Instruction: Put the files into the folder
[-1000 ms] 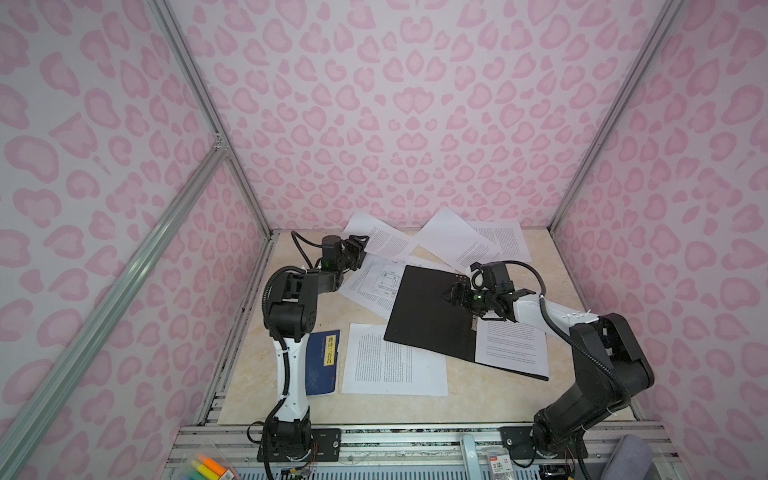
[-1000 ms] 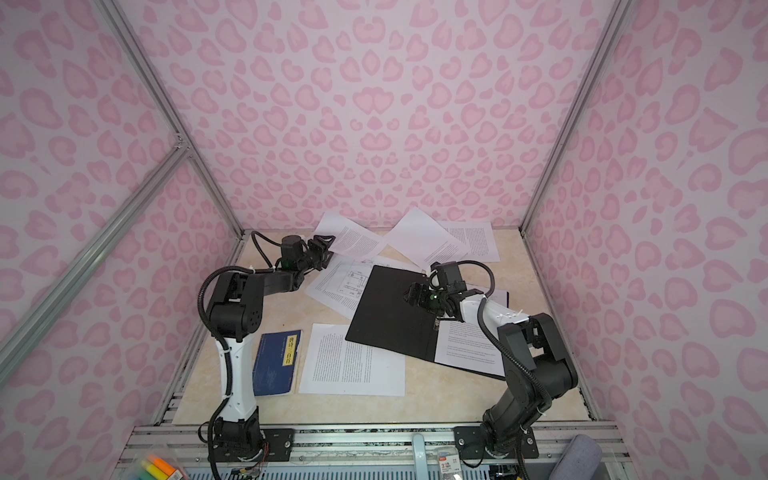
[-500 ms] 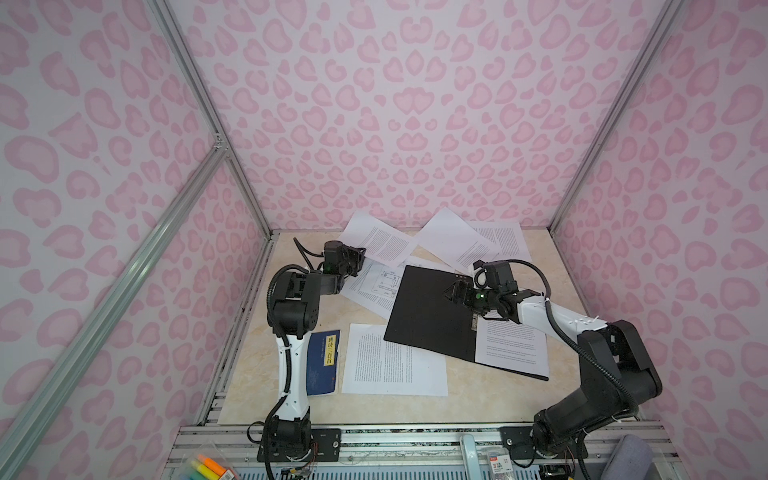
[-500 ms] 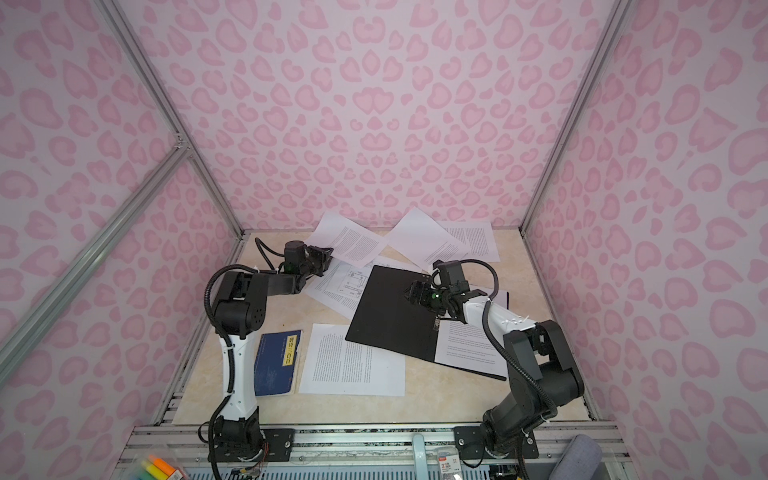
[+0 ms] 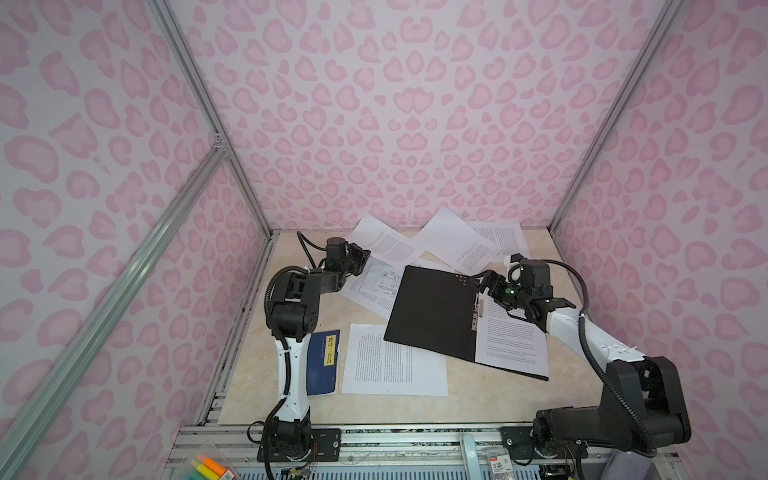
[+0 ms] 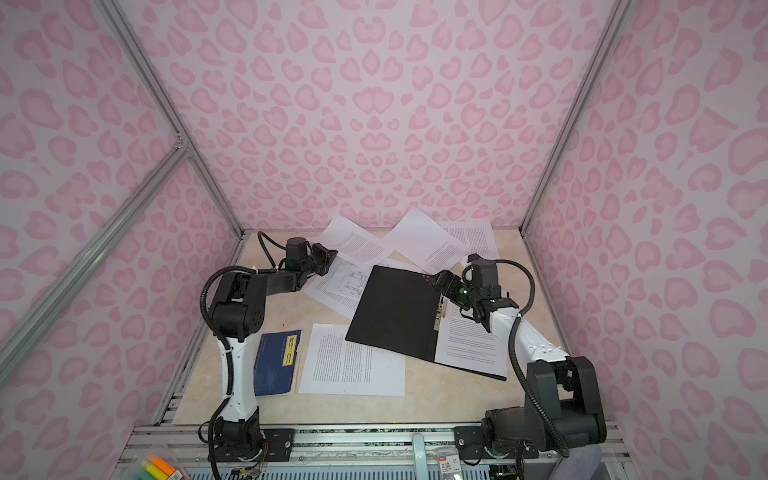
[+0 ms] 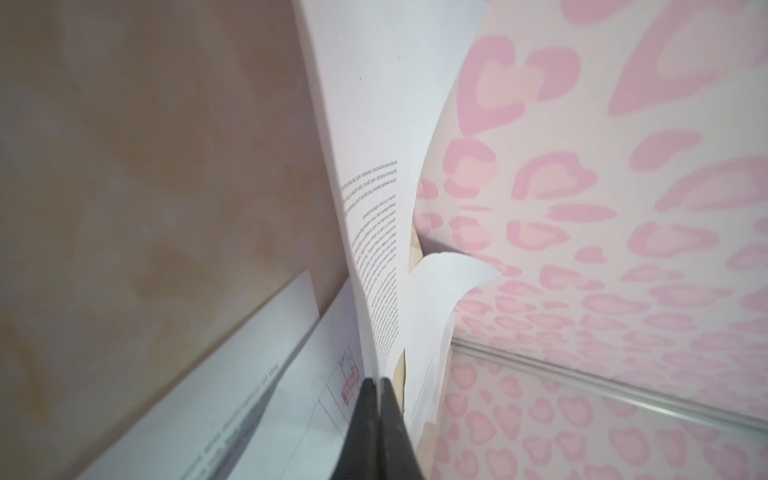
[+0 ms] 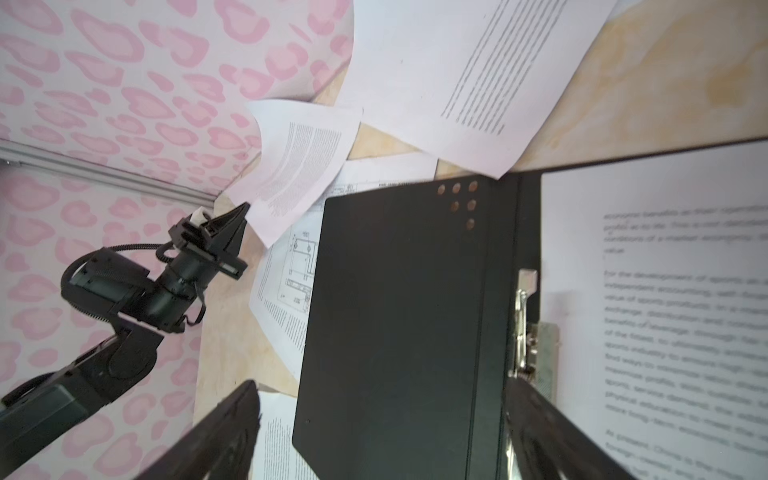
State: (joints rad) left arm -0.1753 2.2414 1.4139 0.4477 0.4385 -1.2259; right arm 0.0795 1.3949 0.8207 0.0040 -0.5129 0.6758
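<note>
**Now clamped: left hand takes a page beside the open folder**

Shut tight, the left hand (image 7: 376,384) pinches the edge of the lifted sheet (image 7: 374,166). This white page of dense black print curls up off the beige worktop (image 5: 478,399) near the back wall. A second ago the same jaws stood apart beside that page.

The folder (image 5: 432,311) lies open in mid-worktop, black inside facing up. Six orange dots (image 8: 457,203) mark a far corner of the bare leaf nearer the left arm. The other leaf carries the filed sheet (image 5: 511,345), which lies against the metal fastener strip (image 8: 525,316). One paragraph on it begins "For the development of sports"; the rest is too blurred to read.

The right hand (image 8: 382,384) hovers over the folder's spine with its fingers spread wide, open, higher than it was a second ago.

The drawing sheet (image 5: 380,282), with line drawings among its text, lies partly under the folder and partly under the lifted sheet. The front sheet (image 5: 392,361) lies flat with one far corner under the folder. Just beside it is a blue book (image 5: 322,361) whose yellow label (image 5: 330,351) bears Chinese characters.

The back sheets (image 5: 457,241) overlap along the rear wall. Highlighters (image 5: 208,467) sit off the worktop at the front, on the left arm's side.
</note>
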